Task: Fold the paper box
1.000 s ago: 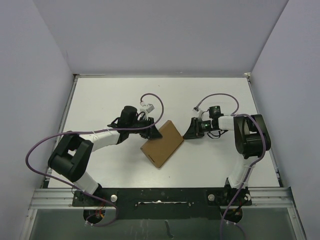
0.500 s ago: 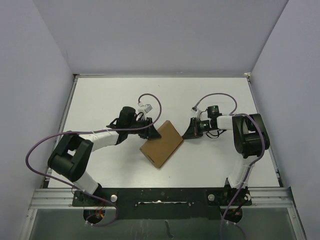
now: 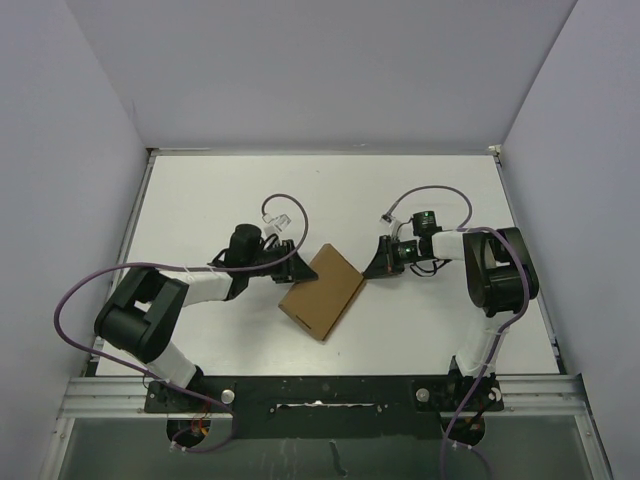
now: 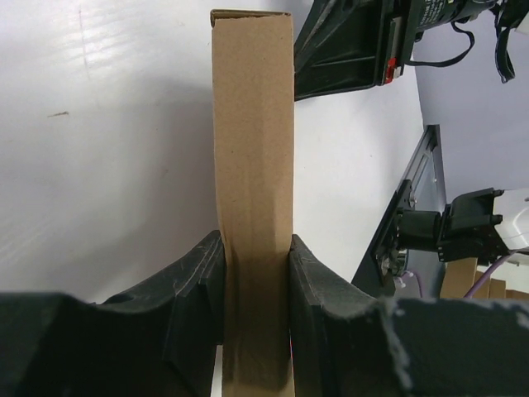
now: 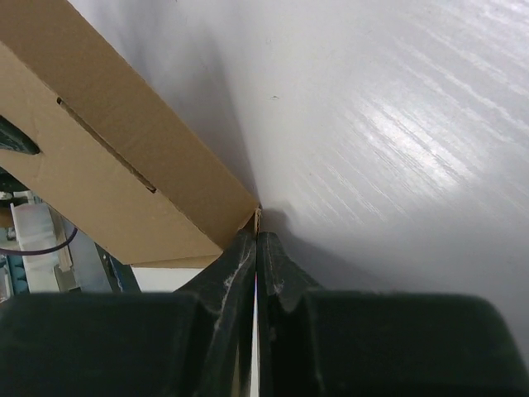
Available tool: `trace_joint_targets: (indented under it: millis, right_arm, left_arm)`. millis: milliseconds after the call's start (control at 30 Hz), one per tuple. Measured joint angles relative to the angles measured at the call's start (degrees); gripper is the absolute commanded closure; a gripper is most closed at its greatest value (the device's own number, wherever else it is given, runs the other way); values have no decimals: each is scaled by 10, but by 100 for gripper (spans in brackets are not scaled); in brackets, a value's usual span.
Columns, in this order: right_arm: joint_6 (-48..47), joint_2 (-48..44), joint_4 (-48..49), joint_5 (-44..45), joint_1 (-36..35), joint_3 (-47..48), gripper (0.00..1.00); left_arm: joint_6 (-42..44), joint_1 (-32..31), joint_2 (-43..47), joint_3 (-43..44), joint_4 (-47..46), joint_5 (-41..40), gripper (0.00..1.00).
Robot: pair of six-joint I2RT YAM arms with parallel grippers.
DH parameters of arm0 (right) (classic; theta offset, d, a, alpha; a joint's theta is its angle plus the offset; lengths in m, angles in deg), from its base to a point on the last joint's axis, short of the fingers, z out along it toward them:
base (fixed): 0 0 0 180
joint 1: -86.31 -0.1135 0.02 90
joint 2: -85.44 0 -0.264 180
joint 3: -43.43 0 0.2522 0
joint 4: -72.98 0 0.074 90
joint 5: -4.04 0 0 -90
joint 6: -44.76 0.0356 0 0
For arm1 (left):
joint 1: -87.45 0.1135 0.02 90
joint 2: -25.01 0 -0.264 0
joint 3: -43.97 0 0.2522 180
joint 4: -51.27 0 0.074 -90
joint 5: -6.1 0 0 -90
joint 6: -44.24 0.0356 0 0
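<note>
The paper box (image 3: 322, 293), a thin brown cardboard box with shallow sides, lies in the middle of the table. My left gripper (image 3: 293, 268) is at the middle of its upper left side. In the left wrist view that gripper (image 4: 256, 277) is shut on the narrow side of the box (image 4: 252, 124), which runs straight away from the black fingers (image 4: 194, 289). My right gripper (image 3: 373, 266) meets the box's right corner. In the right wrist view its jaws (image 5: 257, 236) are pressed together, with a thin sliver of the box's edge (image 5: 258, 217) at their tips and the box's face (image 5: 116, 157) to the left.
The white table (image 3: 200, 200) is walled in by grey panels at the back and on both sides. A black rail (image 3: 320, 392) with the two arm bases runs along the near edge. Purple cables loop over both arms.
My right gripper's jaws have closed at the box's right corner. My left arm has turned and moved a little to the left, and the box has shifted slightly with it.
</note>
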Motion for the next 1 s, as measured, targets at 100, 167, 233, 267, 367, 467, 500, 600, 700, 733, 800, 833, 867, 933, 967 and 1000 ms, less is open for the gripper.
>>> trace_joint_targets:
  millis: [100,167,233,267,367,467,500,600,700,733,800,833,867,933,967,1000]
  right_arm:
    - [-4,0,0,1,-3,0,100]
    - [-6,-1,2,2,-5,0,100]
    - [-8,-2,4,3,-6,0,100]
    - [-8,-2,4,3,-6,0,100]
    - [-8,-3,8,3,-6,0,100]
    - [-8,-3,12,3,-6,0,100]
    - [-8,-3,14,3,-6,0,100]
    - [-8,-4,17,3,-6,0,100]
    - [-8,-7,26,2,-6,-2,100]
    - [-7,-10,29,2,-6,-4,100]
    - [-8,-17,34,2,-6,-9,99]
    - [-8,-20,35,2,-7,-10,98]
    - [-8,-22,36,2,-7,-10,97]
    - [-11,-23,39,3,-9,-10,95]
    - [-14,-23,39,5,-10,-10,94]
    - [-18,-23,38,6,-13,-10,93]
  left_arm:
    - [-25,5,0,-18,-25,0,98]
    - [-38,9,0,-26,-38,0,98]
    - [-52,12,0,-34,-52,0,98]
    - [-58,15,0,-38,-59,0,98]
    - [-75,20,0,-46,-74,1,98]
    - [-84,21,0,-48,-81,0,98]
    - [-85,21,0,-49,-83,0,98]
    - [-85,22,0,-49,-87,0,98]
    - [-85,24,0,-51,-92,-1,98]
    - [-85,24,0,-52,-92,-2,98]
    - [-86,24,0,-55,-97,-2,98]
    - [-86,24,0,-56,-99,-2,98]
    - [-87,24,0,-58,-102,-3,98]
    - [-87,24,0,-59,-105,-5,98]
    - [-86,24,0,-60,-106,-5,98]
    - [-86,24,0,-61,-106,-5,98]
